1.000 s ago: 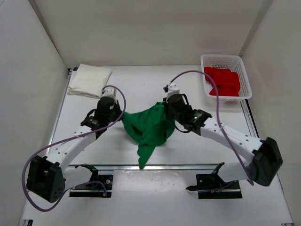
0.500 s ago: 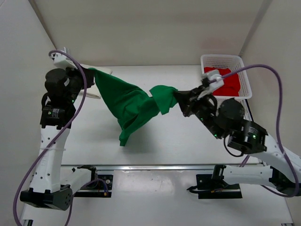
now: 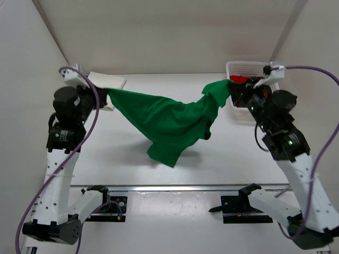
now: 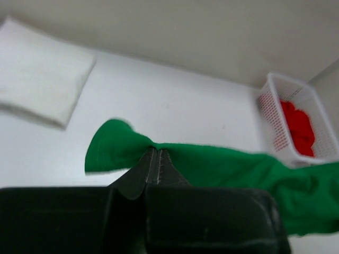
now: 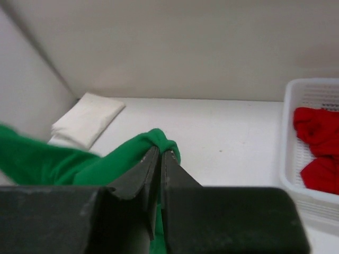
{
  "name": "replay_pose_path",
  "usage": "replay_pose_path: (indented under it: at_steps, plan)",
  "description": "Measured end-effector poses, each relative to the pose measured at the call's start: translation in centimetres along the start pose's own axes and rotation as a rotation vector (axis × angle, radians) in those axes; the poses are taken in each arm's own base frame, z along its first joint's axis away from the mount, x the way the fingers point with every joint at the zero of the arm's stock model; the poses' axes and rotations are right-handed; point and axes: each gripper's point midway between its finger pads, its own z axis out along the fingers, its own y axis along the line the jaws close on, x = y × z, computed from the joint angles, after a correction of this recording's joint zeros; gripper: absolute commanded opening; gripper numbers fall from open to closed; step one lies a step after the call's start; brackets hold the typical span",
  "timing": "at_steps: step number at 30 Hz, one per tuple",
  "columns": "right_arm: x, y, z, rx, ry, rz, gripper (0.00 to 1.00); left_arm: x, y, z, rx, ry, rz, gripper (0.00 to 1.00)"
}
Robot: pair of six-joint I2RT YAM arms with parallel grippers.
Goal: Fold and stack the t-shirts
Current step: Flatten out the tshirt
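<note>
Left of the white mesh basket (image 3: 249,64), over the table (image 3: 159,87): green t-shirt (image 3: 169,119), lifted and strung out sideways. One end high, right at the basket's near-left corner; other end far left of the basket. Not flat: twisted along the span, middle sagging, lowest fold hanging down-left of the basket toward the tabletop. Cannot tell whether touching it.

Far left of the basket, along the same back edge: cream-white t-shirt (image 4: 37,74), folded into a neat pad, lying flat. Taken as the base of the stack.

Inside the basket: red t-shirt (image 5: 318,140), crumpled, not yet folded.

Left gripper (image 4: 156,154): far left of the basket, just in front of the cream pad, jaws pinched tight on a bunched edge of green cloth.
Right gripper (image 5: 159,153): just left of the basket, jaws likewise clamped on a knot of green cloth.

Step judged: spreading the green shirt in the air ahead of letting it fall to the table. Roughly a third of the job done: one shirt folded, one in hand, one waiting.

Next move, by judgement: release both ends in the air, letting the shirt fall onto bare table left of the basket. Regrasp likely afterward, given bunched grips rather than clean corners. Risks: twist carried into the fold; trailing cloth snagging the basket rim.
</note>
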Motion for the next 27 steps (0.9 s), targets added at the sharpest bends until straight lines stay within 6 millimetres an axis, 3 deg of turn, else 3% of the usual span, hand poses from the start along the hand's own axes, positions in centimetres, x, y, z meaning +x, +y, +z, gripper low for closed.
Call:
replay_pose_path:
  at_steps: [3,5,8,11,14,17,19,20,22,24,27]
  plan:
    - [1.9,-4.0,4.9,0.026,0.056,0.073,0.00,6.6,2.8,0.1,-0.044,0.086,-0.024,0.00]
    - [4.9,-6.6,9.0,0.060,0.143,0.109,0.00,11.9,4.8,0.1,-0.082,0.177,-0.045,0.00]
    - [9.9,-8.6,16.4,0.068,0.315,0.145,0.03,18.9,6.6,0.0,-0.124,0.305,-0.065,0.04]
    - [14.7,-10.7,24.3,0.080,0.447,0.165,0.29,24.1,7.2,-0.9,-0.134,0.395,-0.062,0.20]
    - [17.6,-12.2,27.7,0.111,0.522,0.149,0.40,26.6,7.6,-1.7,-0.134,0.421,-0.052,0.27]
    - [18.5,-12.1,26.4,0.141,0.576,0.118,0.35,26.4,8.2,-1.7,-0.149,0.383,-0.072,0.28]
    - [18.6,-10.3,23.5,0.131,0.566,0.101,0.22,25.7,8.3,-1.5,-0.152,0.345,-0.092,0.29]
    - [18.9,-9.3,21.8,0.120,0.568,0.096,0.19,25.5,8.3,-1.3,-0.152,0.333,-0.096,0.29]
    - [20.5,-5.9,16.1,0.064,0.569,0.088,0.08,25.3,8.2,-1.2,-0.142,0.314,-0.103,0.33]
    - [23.1,-2.4,10.2,-0.018,0.593,0.084,0.07,25.6,8.2,-1.2,-0.139,0.312,-0.109,0.40]
    - [27.7,0.0,4.9,-0.088,0.652,0.079,0.11,26.0,8.3,-1.2,-0.137,0.314,-0.114,0.49]
